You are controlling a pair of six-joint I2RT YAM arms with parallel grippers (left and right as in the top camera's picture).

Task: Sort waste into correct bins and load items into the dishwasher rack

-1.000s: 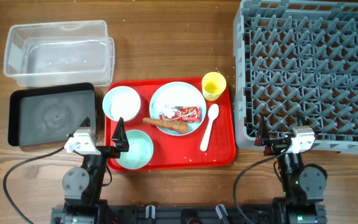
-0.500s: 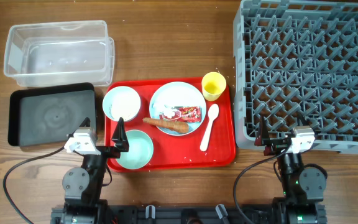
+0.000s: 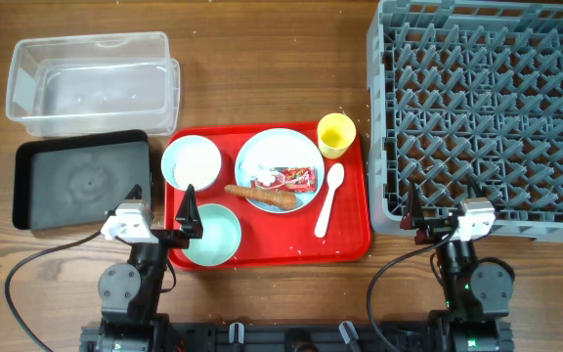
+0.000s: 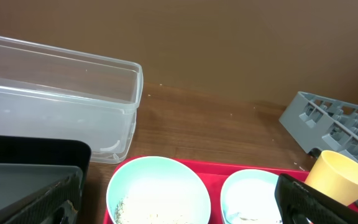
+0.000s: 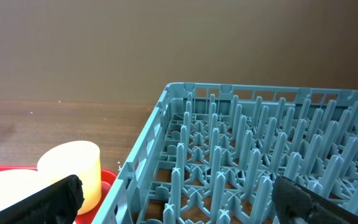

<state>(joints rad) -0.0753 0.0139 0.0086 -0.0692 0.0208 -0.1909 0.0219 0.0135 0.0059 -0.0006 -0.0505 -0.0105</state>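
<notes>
Grippers: left gripper (image 3: 162, 215) and right gripper (image 3: 442, 210) gape wide, empty, at bottom edge | red tray (image 3: 281, 241) centred so I reach everything.

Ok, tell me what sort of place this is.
Probably a lab mock-up of a dish-return station: a grey dishwasher rack, a loaded red meal tray, plus a clear tub and black tray for waste.

No visible change since a second ago, nothing moved on the red tray (image 3: 348, 240) or dishwasher rack (image 3: 487, 98)
</notes>
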